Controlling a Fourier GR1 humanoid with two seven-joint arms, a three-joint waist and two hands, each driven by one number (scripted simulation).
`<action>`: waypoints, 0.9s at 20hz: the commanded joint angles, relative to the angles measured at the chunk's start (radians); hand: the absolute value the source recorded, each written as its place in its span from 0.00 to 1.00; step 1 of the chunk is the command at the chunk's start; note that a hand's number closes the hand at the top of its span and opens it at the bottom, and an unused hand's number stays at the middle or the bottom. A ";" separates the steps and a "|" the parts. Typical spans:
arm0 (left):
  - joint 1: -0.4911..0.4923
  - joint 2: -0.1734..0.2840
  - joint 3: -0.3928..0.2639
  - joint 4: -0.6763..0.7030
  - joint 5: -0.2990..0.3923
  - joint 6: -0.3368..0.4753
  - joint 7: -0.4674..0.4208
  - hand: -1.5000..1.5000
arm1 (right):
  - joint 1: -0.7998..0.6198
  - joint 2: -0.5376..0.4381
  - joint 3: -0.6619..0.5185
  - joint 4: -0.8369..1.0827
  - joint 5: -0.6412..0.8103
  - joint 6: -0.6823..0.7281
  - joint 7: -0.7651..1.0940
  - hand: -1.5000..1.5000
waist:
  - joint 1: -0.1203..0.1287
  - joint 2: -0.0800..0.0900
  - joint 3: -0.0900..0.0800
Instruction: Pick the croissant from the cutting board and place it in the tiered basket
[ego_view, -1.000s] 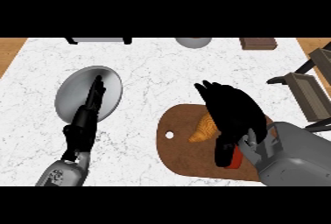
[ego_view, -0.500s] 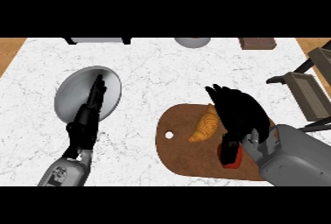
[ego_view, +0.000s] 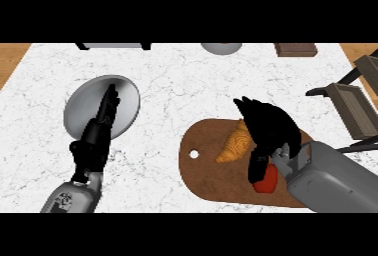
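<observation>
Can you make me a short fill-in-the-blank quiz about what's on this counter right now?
1. The croissant lies on the ____.
2. The left hand is held over a grey ____.
3. The right hand is beside the croissant, on the view's ____ side.
Missing words: cutting board; plate; right

White marble counter (ego_view: 192, 95) with grey veining, wooden floor showing past the far left and far right corners. Carries 1 grey plate (ego_view: 125, 90) toward the left side, midway back. Carries 1 brown cutting board (ego_view: 207, 172) near the front edge, right of centre, a small hole near its left rim. Along the far edge: a light grey flat object (ego_view: 111, 46) at left, a grey bowl (ego_view: 221, 48) near the middle, a brown block (ego_view: 295, 49) to its right. At the right edge, a dark-framed tiered basket (ego_view: 353, 107).
</observation>
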 joint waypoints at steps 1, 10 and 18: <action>-0.019 0.001 0.030 0.026 0.016 -0.040 -0.006 0.50 | -0.020 0.106 -0.008 0.029 0.042 0.064 0.154 0.00 | 0.001 0.001 0.000; -0.053 -0.044 0.020 0.001 -0.048 -0.003 0.063 0.50 | 0.067 0.145 -0.047 0.077 0.112 0.081 0.073 0.00 | -0.002 0.001 0.000; -0.017 -0.035 0.067 0.022 -0.048 -0.040 0.004 0.50 | 0.112 0.180 -0.105 0.076 0.160 0.150 0.067 0.00 | -0.005 0.000 0.000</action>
